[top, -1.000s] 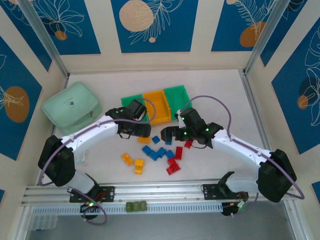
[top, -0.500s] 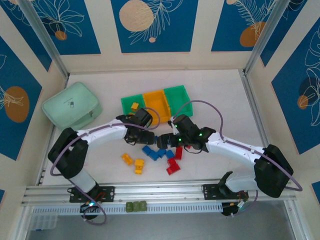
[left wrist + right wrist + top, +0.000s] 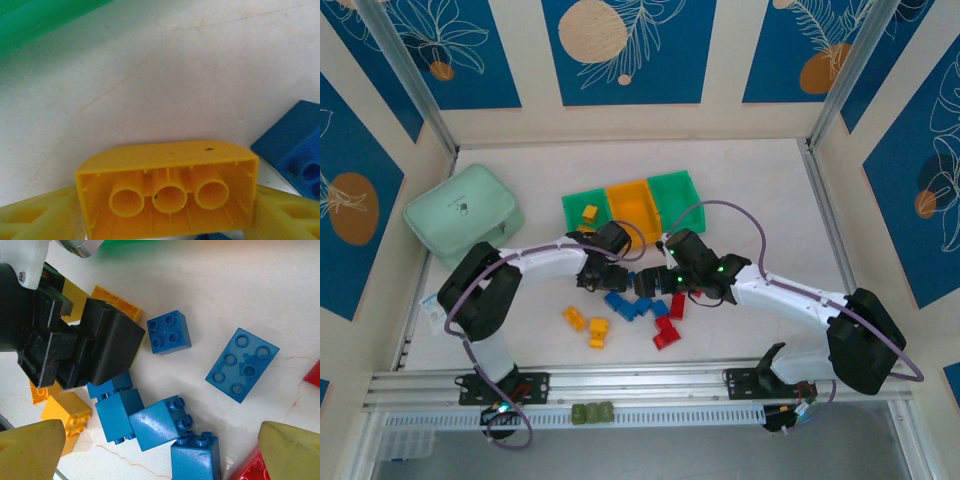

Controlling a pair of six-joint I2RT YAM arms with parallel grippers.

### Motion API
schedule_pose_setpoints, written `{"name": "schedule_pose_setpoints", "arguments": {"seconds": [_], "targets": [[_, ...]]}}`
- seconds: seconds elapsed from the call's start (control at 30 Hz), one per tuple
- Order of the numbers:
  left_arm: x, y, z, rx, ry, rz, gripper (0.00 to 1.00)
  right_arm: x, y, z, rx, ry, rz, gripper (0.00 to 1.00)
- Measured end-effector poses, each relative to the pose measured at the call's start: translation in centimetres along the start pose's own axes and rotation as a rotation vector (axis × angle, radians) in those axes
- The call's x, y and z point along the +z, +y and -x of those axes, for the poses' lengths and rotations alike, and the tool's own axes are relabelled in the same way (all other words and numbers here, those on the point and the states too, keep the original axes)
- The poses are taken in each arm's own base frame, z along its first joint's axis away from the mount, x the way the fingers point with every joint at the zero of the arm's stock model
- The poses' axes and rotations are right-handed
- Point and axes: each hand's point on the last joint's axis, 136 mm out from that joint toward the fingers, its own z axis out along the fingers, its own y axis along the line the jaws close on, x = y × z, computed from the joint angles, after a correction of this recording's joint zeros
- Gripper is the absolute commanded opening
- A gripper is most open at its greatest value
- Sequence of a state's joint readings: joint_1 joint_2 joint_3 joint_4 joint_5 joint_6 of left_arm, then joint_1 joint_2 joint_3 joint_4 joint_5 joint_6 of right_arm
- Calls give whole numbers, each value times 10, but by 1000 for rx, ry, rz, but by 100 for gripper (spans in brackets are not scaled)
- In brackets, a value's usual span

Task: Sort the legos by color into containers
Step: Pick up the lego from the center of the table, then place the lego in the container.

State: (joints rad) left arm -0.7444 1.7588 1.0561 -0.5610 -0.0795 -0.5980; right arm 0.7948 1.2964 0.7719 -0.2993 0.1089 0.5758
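- The left gripper [image 3: 167, 212] is partly closed. Its yellow fingers [image 3: 30, 220] press against both ends of a yellow brick [image 3: 167, 187], which has its hollow underside and three tubes turned to the wrist camera (whether it is off the table [image 3: 200, 75] I cannot tell).
- A blue brick [image 3: 295, 150] lies near the right end of that brick, and a corner of the left green bin [image 3: 35, 20] shows beyond it.
- The right gripper [image 3: 650, 283] has its jaws spread wide with nothing held. It hangs over a huddle of blue bricks [image 3: 150, 420] on the table.
- The two grippers stand close, almost nose to nose. In the right wrist view the black body of the left one covers part of the nearest blue bricks.
- Beyond both grippers, the left green bin, orange bin [image 3: 632, 208] and right green bin [image 3: 672, 192] sit in a row. Two orange-yellow bricks lie in the left green bin.
- Red bricks [image 3: 667, 330] lie nearer the arm bases than the blue ones.
- Two loose yellow bricks [image 3: 585, 323] lie left of the red ones.
- A mint pouch [image 3: 463, 212] sits well apart at the far left.
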Motion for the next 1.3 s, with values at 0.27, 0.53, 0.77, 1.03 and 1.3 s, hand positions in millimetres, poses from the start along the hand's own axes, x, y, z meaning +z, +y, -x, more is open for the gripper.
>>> {"name": "schedule_pose_setpoints", "arguments": {"seconds": [0.27,0.53,0.77,1.03,1.3], "targets": [[1,2,0,1,1,14,63,0,0,0,0,0,0,99],[-4,2,3,0,-17,8,62,0,-1,0,-9,-1,-2,99],[-40,3,15,0,-112,-12,62,-7,0,12,-13,-20,-2,99],[-83,27,53,-5,-222,32,62,-25,5,42,9,-102,22,99],[-105,53,130,-44,-327,67,62,-30,-1,64,41,-156,21,99]]}}
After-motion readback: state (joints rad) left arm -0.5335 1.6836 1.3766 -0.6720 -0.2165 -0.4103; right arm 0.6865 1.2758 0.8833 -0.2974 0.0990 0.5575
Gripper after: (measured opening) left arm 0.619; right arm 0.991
